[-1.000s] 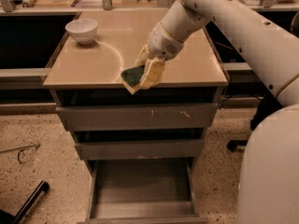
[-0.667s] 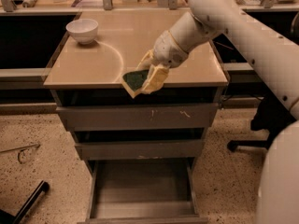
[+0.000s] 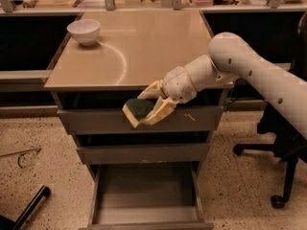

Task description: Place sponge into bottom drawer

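My gripper [image 3: 149,107] is shut on the sponge [image 3: 138,109], pale yellow foam with its dark green layer facing the camera. It hangs in the air in front of the top drawer's front, just past the cabinet top's front edge. The bottom drawer [image 3: 146,198] is pulled out below, a shallow grey tray with a bare floor. The sponge is well above the tray and slightly left of its middle.
A white bowl [image 3: 84,31] stands at the back left of the tan cabinet top [image 3: 144,47]. Two shut grey drawers [image 3: 144,153] sit above the open one. An office chair base [image 3: 278,176] is to the right. A dark bar [image 3: 29,207] lies on the floor at the left.
The arm has swung forward and down, carrying the sponge from over the cabinet top's front edge to in front of the top drawer. The view has not shifted.
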`<state>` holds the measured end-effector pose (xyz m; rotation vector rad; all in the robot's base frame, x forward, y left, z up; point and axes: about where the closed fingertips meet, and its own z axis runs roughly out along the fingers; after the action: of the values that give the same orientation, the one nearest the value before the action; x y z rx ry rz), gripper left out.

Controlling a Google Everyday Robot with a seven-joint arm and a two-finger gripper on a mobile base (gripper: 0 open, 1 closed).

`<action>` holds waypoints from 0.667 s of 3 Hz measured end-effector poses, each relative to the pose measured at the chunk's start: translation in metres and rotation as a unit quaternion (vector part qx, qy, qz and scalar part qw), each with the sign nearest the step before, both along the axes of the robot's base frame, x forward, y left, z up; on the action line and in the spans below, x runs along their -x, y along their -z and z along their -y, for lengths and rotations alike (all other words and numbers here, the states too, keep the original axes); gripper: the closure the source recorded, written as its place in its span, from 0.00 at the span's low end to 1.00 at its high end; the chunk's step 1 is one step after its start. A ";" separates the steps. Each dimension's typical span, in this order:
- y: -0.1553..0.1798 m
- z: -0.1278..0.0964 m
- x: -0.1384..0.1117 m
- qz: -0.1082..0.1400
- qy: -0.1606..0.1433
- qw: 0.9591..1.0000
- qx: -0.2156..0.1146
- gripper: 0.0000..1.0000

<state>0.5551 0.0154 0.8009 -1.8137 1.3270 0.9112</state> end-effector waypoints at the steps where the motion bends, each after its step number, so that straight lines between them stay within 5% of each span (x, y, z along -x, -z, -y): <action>1: 0.000 0.000 0.000 0.000 0.000 1.000 0.000 1.00; 2: 0.017 0.003 0.007 -0.014 0.010 1.000 0.002 1.00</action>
<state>0.5478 0.0128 0.7834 -1.7939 1.3614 0.9267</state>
